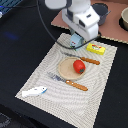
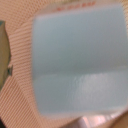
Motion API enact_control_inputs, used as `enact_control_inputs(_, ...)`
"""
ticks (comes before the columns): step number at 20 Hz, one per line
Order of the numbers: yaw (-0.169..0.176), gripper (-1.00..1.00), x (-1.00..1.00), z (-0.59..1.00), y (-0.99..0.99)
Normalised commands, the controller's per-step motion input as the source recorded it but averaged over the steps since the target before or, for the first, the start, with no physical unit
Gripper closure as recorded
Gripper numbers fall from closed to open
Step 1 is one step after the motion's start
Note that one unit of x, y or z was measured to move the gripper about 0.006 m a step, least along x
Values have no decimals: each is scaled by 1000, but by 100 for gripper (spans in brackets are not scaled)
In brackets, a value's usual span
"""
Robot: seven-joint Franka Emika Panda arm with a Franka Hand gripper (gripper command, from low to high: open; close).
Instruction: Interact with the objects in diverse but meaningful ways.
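Observation:
A light-blue carton [image 1: 74, 43] stands at the far edge of the striped placemat [image 1: 45, 67], and it fills the wrist view [image 2: 77, 65] very close up. My gripper [image 1: 76, 38] is right over it; the white hand hides the fingers, so neither their state nor any contact shows. The yellow box with red marks [image 1: 96, 48] lies just toward the exterior view's right of the carton. A red tomato [image 1: 79, 66] sits on the tan plate [image 1: 66, 70]. Near the mat's front left corner lies the white fish [image 1: 34, 91].
An orange-handled knife [image 1: 85, 59] and fork [image 1: 70, 82] flank the plate. A brown board [image 1: 111, 29] behind the mat holds a dark pot [image 1: 101, 9] and a bowl [image 1: 123, 19]. The arm's cable runs across the back.

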Motion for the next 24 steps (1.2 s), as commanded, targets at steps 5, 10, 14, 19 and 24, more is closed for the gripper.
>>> enact_control_inputs(5,-5,-100,403,944,142)
enact_control_inputs(10,-79,-100,608,627,-265)
enact_control_inputs(14,-150,-100,641,495,-358)
enact_control_inputs(19,-211,-100,490,323,-270)
enact_control_inputs(24,-224,-100,421,150,-303)
